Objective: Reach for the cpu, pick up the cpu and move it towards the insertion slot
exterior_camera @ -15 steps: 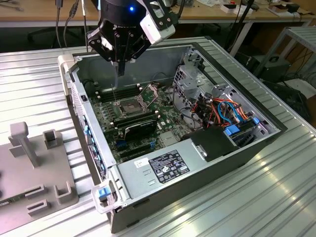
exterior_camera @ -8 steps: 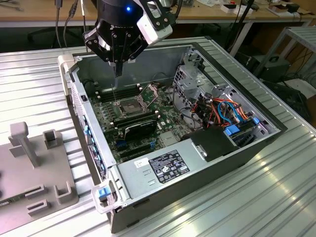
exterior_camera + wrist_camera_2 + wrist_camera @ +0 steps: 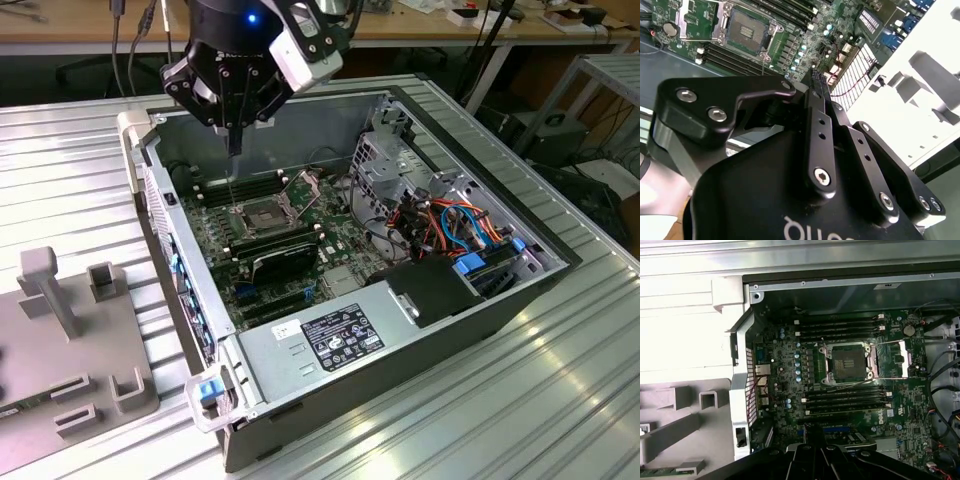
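My black gripper hangs over the open computer case, its fingers drawn together to a narrow tip, and I see nothing between them. The insertion slot lies just below and slightly toward the exterior view's right of that tip. It is a silvery frame around a dark centre, and its thin bracket is swung open. In both wrist views the insertion slot looks bare, beyond the fingertips. The cpu is out of view.
Long black memory slots flank the socket on both sides. A black expansion card, the power supply and a drive cage with coloured cables crowd the case. A grey fixture block sits on the ribbed table at the exterior view's left.
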Motion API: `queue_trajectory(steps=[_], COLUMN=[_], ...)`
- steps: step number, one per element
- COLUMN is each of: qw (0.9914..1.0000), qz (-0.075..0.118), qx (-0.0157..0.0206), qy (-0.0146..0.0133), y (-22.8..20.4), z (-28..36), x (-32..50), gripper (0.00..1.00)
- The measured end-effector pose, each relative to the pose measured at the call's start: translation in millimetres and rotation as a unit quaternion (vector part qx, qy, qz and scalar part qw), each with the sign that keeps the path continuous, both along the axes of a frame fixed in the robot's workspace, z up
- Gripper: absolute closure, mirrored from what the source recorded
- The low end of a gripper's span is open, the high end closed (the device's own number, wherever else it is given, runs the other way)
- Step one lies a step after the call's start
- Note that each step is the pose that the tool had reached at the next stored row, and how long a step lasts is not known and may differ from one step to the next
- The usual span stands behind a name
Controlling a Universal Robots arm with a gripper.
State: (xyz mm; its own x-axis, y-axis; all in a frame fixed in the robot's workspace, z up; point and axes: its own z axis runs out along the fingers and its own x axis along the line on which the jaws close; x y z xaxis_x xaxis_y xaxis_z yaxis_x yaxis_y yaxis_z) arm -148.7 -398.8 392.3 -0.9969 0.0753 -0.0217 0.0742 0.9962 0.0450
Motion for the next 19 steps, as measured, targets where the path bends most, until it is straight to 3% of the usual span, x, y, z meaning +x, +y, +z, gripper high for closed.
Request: queue_trajectory(steps=[19], qw=[1.0], qz=[0.0], qx=[0.0], qy=[0.0001], y=[0.0], z=[-0.4], x=[-12.3], gripper=[0.89])
